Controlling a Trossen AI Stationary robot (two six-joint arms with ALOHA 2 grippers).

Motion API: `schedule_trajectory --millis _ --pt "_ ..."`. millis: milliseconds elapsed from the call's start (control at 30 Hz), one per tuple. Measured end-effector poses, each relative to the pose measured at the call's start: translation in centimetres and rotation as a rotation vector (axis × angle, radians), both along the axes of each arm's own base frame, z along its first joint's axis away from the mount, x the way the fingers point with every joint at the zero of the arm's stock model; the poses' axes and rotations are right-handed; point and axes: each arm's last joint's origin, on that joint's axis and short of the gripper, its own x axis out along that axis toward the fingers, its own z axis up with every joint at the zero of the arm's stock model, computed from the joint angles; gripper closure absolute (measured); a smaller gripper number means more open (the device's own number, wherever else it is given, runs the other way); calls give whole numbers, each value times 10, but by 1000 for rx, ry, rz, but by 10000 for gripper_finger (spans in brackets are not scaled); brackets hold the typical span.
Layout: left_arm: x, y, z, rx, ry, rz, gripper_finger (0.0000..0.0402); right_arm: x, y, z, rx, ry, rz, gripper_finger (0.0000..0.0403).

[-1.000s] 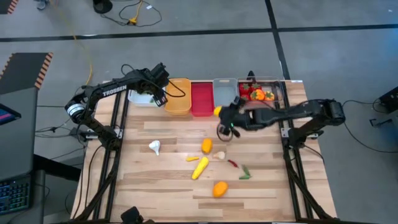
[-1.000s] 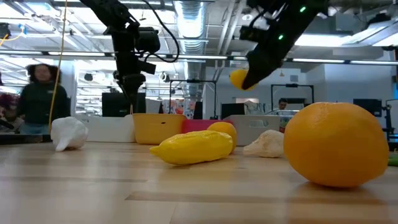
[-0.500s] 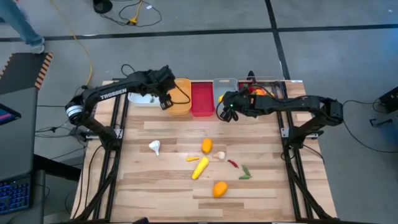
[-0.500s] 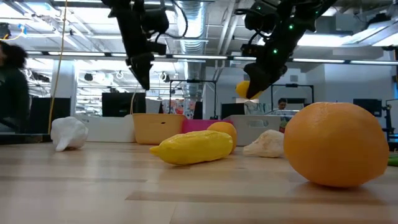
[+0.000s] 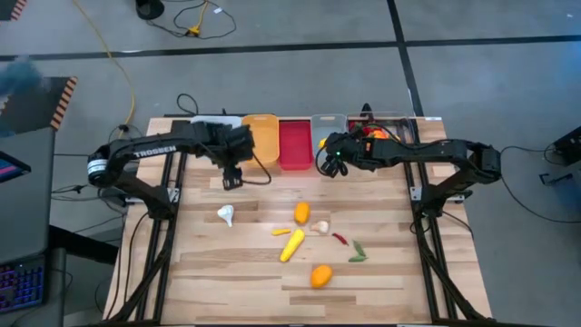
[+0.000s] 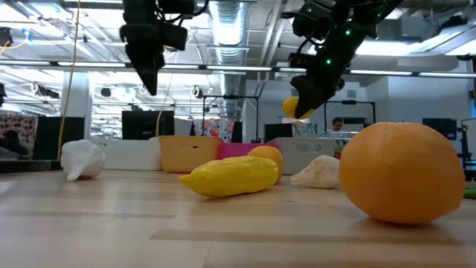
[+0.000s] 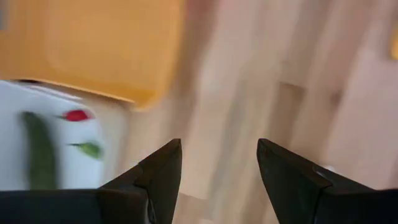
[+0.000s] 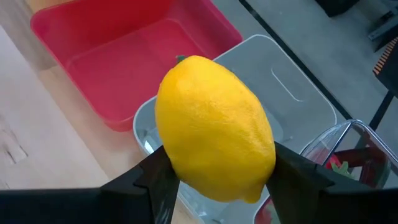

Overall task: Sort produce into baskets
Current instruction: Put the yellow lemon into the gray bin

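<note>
High view: right gripper (image 5: pixel 324 154) over grey bin (image 5: pixel 329 134) at table's far edge; left gripper (image 5: pixel 231 175) just in front of orange bin (image 5: pixel 260 139).
Low view: lemon (image 6: pixel 291 106) raised.
Left wrist: fingers (image 7: pixel 158 171) apart, empty.
Right wrist: lemon (image 8: pixel 214 127) clamped between fingers.
</note>
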Motion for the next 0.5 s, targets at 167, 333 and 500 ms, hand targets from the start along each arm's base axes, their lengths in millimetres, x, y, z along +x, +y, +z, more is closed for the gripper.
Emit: schedule_trajectory --millis 167,333,500 --pt "-2 -23 -18 -40 61 -30 205 0 0 0 3 0 -3 165" --pt "-5 -45 -33 -61 115 -62 205 -1 -1 -1 18 -11 -31 141" --pt "-8 -61 -40 -70 144 -41 205 -2 -3 -1 22 -16 -47 124"
